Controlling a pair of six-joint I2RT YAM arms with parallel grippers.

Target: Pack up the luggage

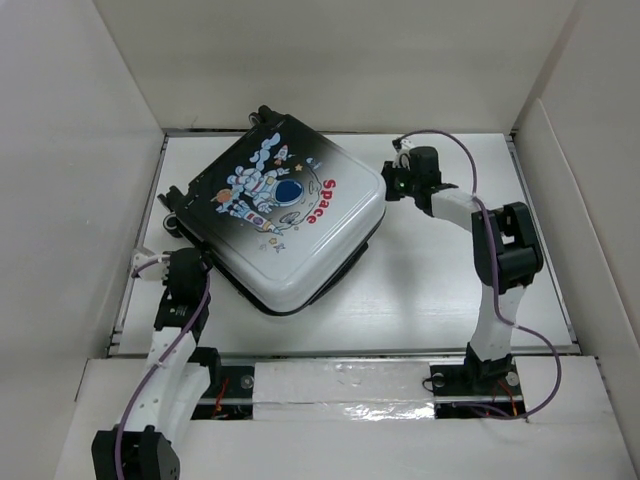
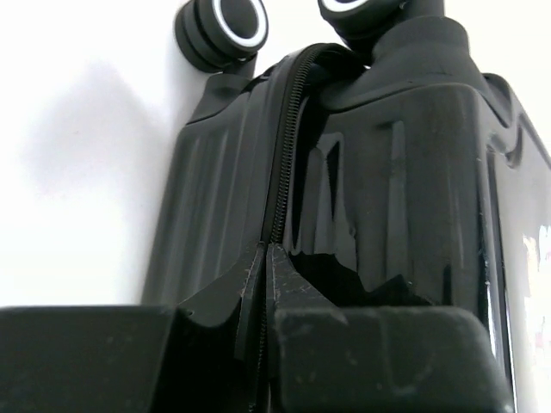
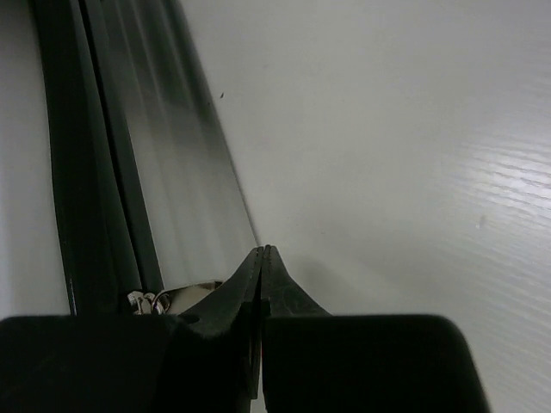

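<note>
The luggage (image 1: 290, 215) lies flat and slanted on the table, lid up, with the astronaut and red "Space" print facing up. Its black wheels (image 1: 172, 200) point to the left. My left gripper (image 1: 197, 262) is shut and empty. Its tips (image 2: 265, 249) sit against the zipper seam (image 2: 288, 129) of the black wheel end. My right gripper (image 1: 388, 184) is at the case's right corner. Its jaws (image 3: 261, 251) are closed, with a metal zipper pull (image 3: 164, 299) running in at the left finger beside the pale shell (image 3: 172, 172).
White walls enclose the table on the left, back and right. The bare white table top (image 1: 440, 290) lies to the right of and in front of the case. Two black wheels (image 2: 222, 30) show at the top of the left wrist view.
</note>
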